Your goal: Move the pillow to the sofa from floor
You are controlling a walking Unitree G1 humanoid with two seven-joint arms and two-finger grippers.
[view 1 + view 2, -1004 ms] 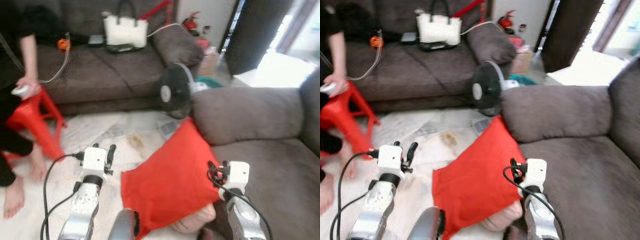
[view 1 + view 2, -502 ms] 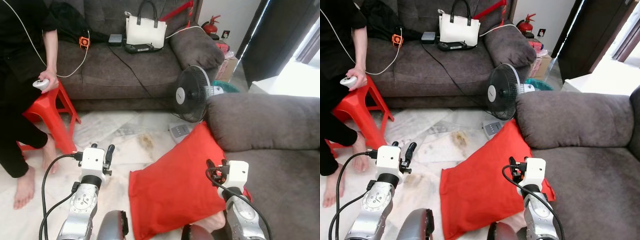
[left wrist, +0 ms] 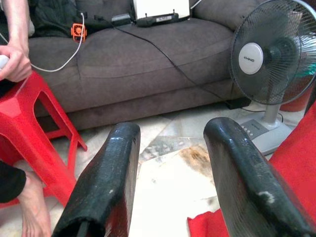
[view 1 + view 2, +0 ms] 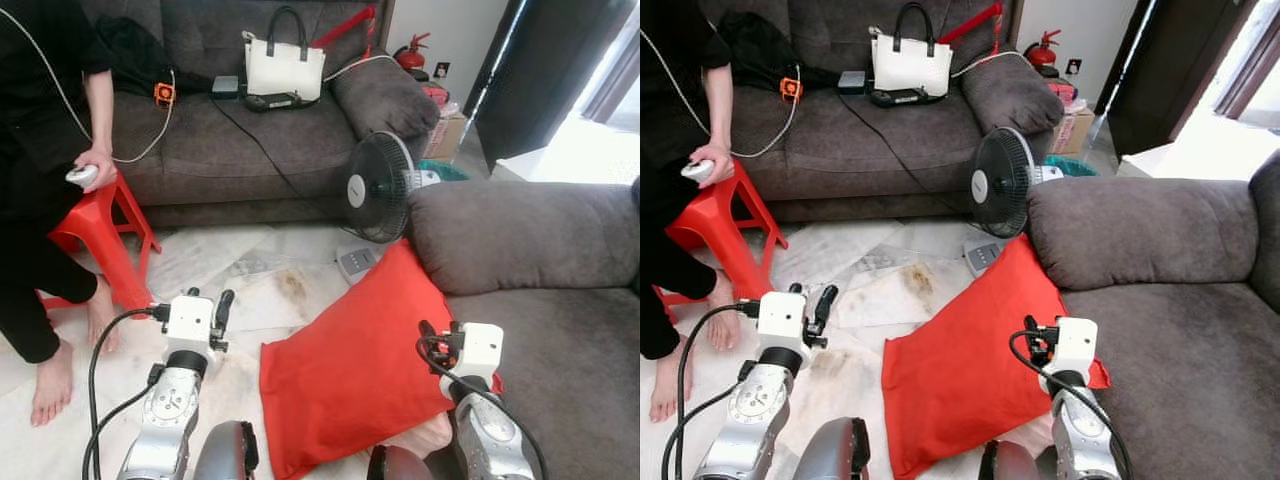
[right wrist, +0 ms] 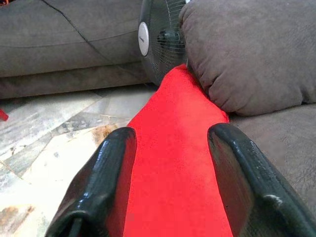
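— Down on the pale marble floor (image 4: 250,290), see the big soft red pillow (image 4: 350,370)? It leans up against the front of the grey fabric sofa (image 4: 560,330), top corner touching the fat armrest (image 4: 520,235).

— What are the claws doing?

— The right gripper (image 5: 170,163) hangs over the pillow, black fingers spread wide, pinching nothing. The left gripper (image 3: 170,163) is spread too, over bare floor beside the pillow.

— How should it grab?

— I think both claws should squeeze opposite edges, then lift it high over the seat. Mind the round black fan (image 4: 378,187) close by!
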